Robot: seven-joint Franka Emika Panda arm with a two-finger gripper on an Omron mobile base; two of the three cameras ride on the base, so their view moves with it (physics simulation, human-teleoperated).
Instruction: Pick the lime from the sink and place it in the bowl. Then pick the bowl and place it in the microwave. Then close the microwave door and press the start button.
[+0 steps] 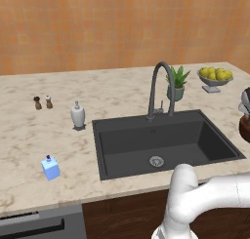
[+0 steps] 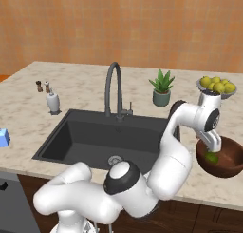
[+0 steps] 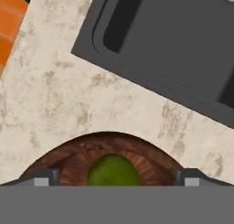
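Hand view looks straight down between the pincer (image 3: 114,179) tips, and the two dark fingers stand wide apart, released, with the lime (image 3: 113,171) lying free between and below them on the floor of the bowl (image 3: 75,166). Nothing is gripped. From the right base view the pincer (image 2: 212,149) hangs just over the bowl (image 2: 228,161), the lime (image 2: 212,157) a green spot inside it, directly beneath the fingers.

Outward from there, the bowl sits on the marble surface (image 2: 80,89), just beside the sink (image 2: 90,137), whose basin looks bare except for its drain. Behind the pincer stand a dish of lemons (image 2: 217,85) and a small potted plant (image 2: 162,88); the faucet (image 2: 114,87) arches over the far rim of the sink.

So the first step looks finished: lime in the bowl. Left, by my reckoning, is everything else: gripping the bowl, carrying it to the microwave, shutting the door and pressing start.
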